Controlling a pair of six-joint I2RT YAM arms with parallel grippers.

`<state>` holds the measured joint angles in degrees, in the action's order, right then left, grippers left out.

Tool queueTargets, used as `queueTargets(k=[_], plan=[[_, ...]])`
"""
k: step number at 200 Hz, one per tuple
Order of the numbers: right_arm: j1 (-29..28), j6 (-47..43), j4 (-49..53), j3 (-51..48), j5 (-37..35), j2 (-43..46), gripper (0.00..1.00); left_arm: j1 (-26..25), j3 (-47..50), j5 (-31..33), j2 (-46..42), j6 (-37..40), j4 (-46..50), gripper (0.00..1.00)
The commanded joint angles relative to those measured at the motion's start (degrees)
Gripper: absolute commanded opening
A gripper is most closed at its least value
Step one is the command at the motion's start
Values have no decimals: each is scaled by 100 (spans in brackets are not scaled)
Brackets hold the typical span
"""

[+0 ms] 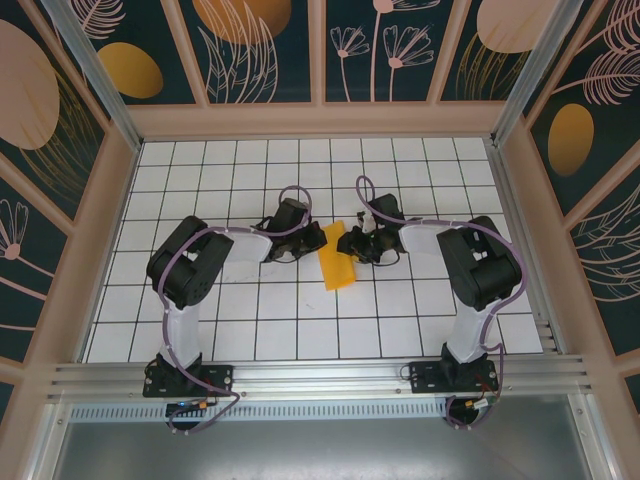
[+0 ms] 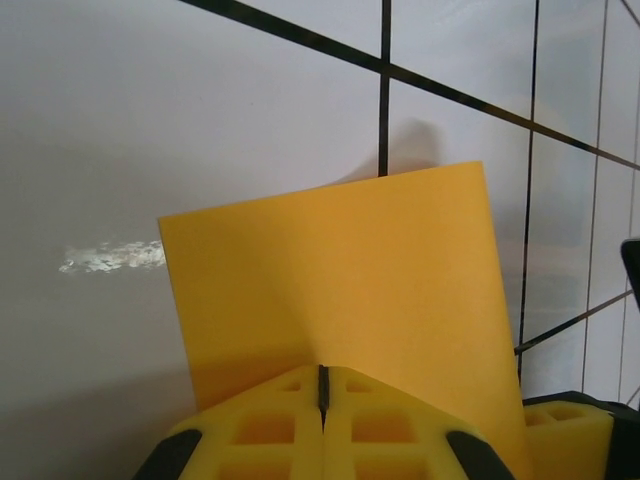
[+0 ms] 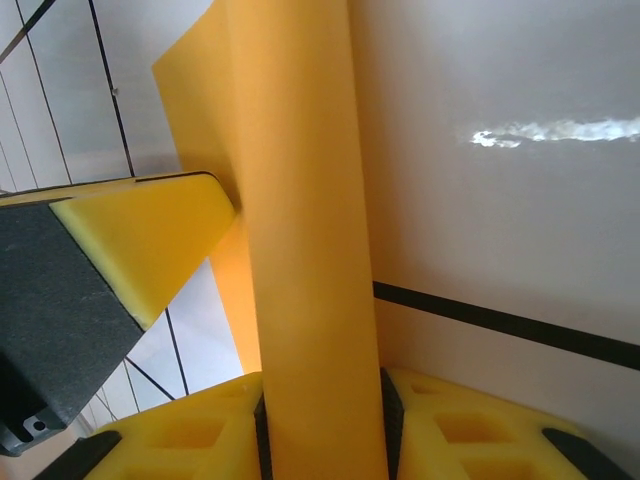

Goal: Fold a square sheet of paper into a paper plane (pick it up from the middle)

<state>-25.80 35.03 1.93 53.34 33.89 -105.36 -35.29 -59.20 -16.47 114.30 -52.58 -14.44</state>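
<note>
Both tools meet at the square sheet of paper (image 1: pixel 338 262), which sits near the middle of the bench (image 1: pixel 250 310), doubled over into a narrow oblong. Its long axis runs from the far edge toward the near edge, leaning slightly to the right. My left tool (image 2: pixel 322 385) has its pads pressed together with their tips pressing on top of the sheet, the rest fanning out ahead and casting a shadow on the bench. My right tool (image 3: pixel 320 400) comes in from the opposite side, its pads a little apart and bearing on a curled band of the paper. Neither arm is nearer, so the next crease depends on this left-right pinch across the long axis.
</note>
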Motion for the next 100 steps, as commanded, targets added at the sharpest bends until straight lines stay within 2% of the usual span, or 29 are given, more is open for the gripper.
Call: queueTargets(k=[1,39,67,100], plan=[[9,-125,267,155,-131,190,37,-37,-195,316,220,208,807,0],[9,-516,804,284,-593,568,54,-48,-345,403,334,318,1122,0],[-151,-1045,1279,514,-1136,633,61,-67,-406,367,365,359,1136,0],[-455,-1573,1623,905,-1455,246,64,-96,-461,353,346,405,1136,0]])
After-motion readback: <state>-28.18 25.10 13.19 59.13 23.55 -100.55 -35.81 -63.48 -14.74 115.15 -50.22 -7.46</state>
